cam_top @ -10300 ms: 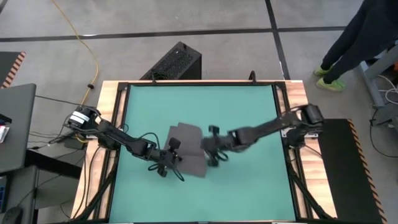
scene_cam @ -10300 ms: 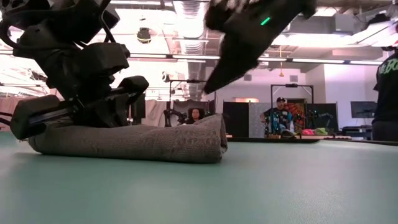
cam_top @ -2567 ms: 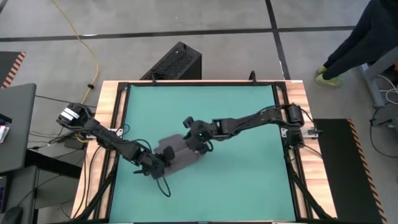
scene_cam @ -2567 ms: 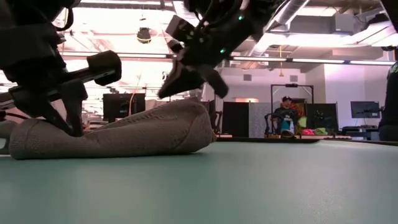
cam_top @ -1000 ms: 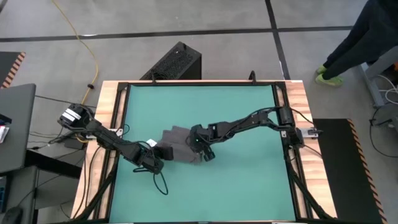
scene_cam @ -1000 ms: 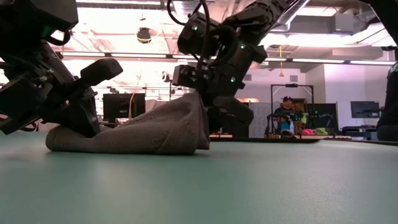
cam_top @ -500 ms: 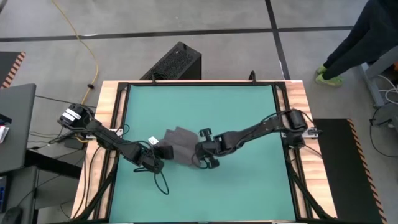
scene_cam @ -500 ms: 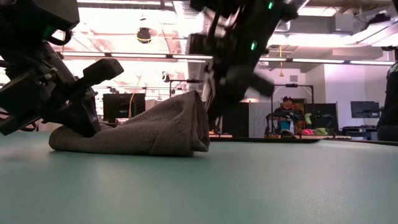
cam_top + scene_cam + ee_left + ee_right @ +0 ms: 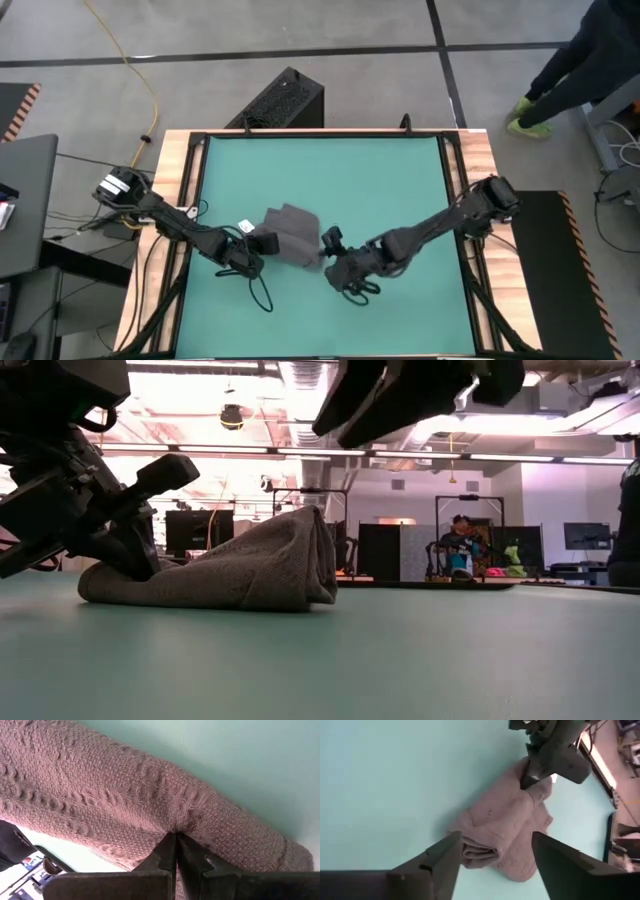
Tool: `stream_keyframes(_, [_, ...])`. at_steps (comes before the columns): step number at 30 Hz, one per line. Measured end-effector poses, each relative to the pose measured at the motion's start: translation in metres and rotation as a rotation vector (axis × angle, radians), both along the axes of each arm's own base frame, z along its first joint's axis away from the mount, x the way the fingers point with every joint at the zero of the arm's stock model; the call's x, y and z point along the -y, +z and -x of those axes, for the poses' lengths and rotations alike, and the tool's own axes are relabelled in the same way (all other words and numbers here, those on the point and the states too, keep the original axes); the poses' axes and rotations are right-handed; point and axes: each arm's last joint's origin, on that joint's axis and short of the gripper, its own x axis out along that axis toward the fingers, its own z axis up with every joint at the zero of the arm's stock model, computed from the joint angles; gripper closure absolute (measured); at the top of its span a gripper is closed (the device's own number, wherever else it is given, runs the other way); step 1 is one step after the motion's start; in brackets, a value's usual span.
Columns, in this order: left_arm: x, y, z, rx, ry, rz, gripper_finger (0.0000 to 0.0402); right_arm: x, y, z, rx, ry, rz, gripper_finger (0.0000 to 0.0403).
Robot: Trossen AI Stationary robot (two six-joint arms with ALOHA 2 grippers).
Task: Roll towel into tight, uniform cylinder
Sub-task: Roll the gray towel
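The left tool (image 9: 252, 252) is clamped shut on the towel (image 9: 288, 232) from its 9 o'clock end. The right tool (image 9: 333, 262), fingers spread wide and empty, hangs just off the towel's 4 o'clock corner.

Dark grey towel (image 9: 287, 236) (knobbly woven texture, small white tag (image 9: 244, 227)) on a plain teal mat (image 9: 400, 180); black arms.

- High view looks straight down on the whole teal-matted worktop (image 9: 400, 180).
- Low view sits at mat level, facing the room.
- Both wrist views look closely at the crumpled dark grey cloth towel (image 9: 125, 815), which all four views share.
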Motion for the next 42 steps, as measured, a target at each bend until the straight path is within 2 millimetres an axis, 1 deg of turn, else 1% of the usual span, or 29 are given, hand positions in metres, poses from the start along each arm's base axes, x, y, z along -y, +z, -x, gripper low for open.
stream_keyframes(3, [0.000, 0.000, 0.000, 0.009, 0.020, 0.014, 0.0401, -0.007, -0.011, -0.005, 0.003, -0.025, 0.059, 0.0126])
stream_keyframes(5, [0.000, 0.000, 0.000, 0.016, 0.038, 0.026, 0.0401, -0.011, -0.026, -0.011, -0.037, -0.007, 0.098, 0.0115])
stream_keyframes(8, [0.000, 0.000, 0.000, 0.017, 0.038, 0.028, 0.0401, -0.017, -0.050, -0.022, -0.104, 0.042, 0.192, 0.0110])
stream_keyframes(13, [0.000, 0.000, 0.000, 0.017, 0.039, 0.030, 0.0401, -0.024, -0.071, -0.037, -0.119, 0.028, 0.391, 0.0110])
stream_keyframes(15, [0.000, 0.000, 0.000, 0.016, 0.039, 0.030, 0.0401, -0.025, -0.080, -0.042, -0.139, 0.023, 0.422, 0.0110])
stream_keyframes(17, [0.000, 0.000, 0.000, 0.016, 0.039, 0.030, 0.0401, -0.026, -0.085, -0.046, -0.151, 0.022, 0.425, 0.0110])
stream_keyframes(20, [0.000, 0.000, 0.000, 0.014, 0.038, 0.035, 0.0401, -0.027, -0.093, -0.047, -0.191, 0.014, 0.429, 0.0110])
stream_keyframes(23, [0.001, 0.000, 0.000, 0.013, 0.036, 0.041, 0.0401, -0.025, -0.099, -0.040, -0.253, -0.028, 0.410, 0.0110])
stream_keyframes(25, [0.001, 0.000, 0.000, 0.016, 0.040, 0.045, 0.0401, -0.023, -0.093, -0.036, -0.260, -0.060, 0.390, 0.0110])
stream_keyframes(28, [0.001, 0.000, -0.001, 0.018, 0.038, 0.051, 0.0401, -0.021, -0.079, -0.035, -0.220, -0.088, 0.354, 0.0110])
stream_keyframes(32, [0.001, 0.000, -0.001, 0.023, 0.032, 0.051, 0.0401, -0.022, -0.074, -0.036, -0.203, -0.059, 0.366, 0.0110])
stream_keyframes(36, [0.001, 0.000, -0.001, 0.025, 0.035, 0.054, 0.0401, -0.019, -0.079, -0.039, -0.244, 0.003, 0.318, 0.0110])
stream_keyframes(39, [0.001, 0.000, -0.001, 0.022, 0.031, 0.054, 0.0401, -0.012, -0.090, -0.042, -0.269, 0.004, 0.323, 0.0110])
stream_keyframes(42, [0.002, 0.000, -0.001, 0.020, 0.029, 0.061, 0.0401, -0.005, -0.093, -0.046, -0.265, -0.009, 0.328, 0.0111])
